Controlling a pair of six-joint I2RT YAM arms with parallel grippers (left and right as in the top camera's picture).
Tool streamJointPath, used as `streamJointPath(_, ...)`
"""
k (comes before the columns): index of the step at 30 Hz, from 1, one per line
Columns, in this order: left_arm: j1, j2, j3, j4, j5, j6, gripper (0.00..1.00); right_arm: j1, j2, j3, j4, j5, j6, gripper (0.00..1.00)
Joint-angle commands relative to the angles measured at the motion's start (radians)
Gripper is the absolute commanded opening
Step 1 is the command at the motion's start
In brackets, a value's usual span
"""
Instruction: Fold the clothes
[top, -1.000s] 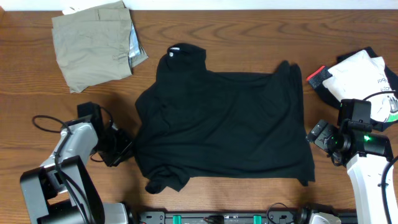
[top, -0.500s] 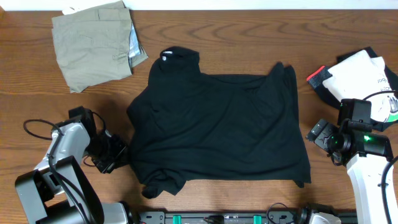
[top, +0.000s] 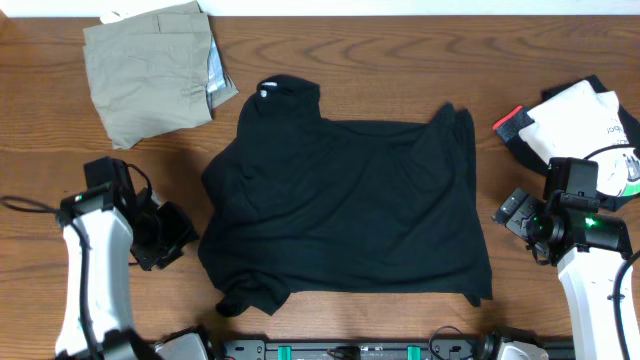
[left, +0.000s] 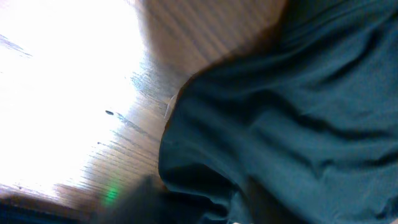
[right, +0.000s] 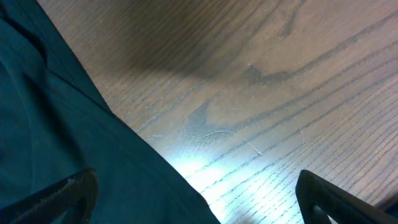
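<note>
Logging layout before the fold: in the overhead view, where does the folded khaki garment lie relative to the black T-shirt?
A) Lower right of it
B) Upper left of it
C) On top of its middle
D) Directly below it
B: the khaki garment lies up and left of the spread black T-shirt.

The white top (top: 580, 120) runs off the right edge in the overhead view.

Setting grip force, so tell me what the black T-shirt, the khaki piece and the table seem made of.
Black T-shirt: thin matte knit, probably cotton; lies limp in soft wrinkles. Khaki piece: stiffer woven cloth, perhaps twill; flat layers, crisp edges. Table: wood or wood-look laminate, slightly glossy; grain lines, glare.
</note>
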Motion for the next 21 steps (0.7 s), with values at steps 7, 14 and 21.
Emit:
streamJointPath(7,0.005,-0.121,0.021,-0.092,-0.018,0.011,0.87,-0.015,-0.01,0.017,-0.017,-0.069,-0.024,0.99)
streamJointPath(14,0.002,-0.193,0.021,-0.18,-0.016,0.016,0.86,-0.014,-0.019,0.017,-0.056,-0.098,-0.042,0.99)
streamJointPath(21,0.002,-0.328,0.021,-0.248,0.123,0.019,0.85,-0.013,-0.066,0.017,-0.131,-0.21,-0.088,0.99)
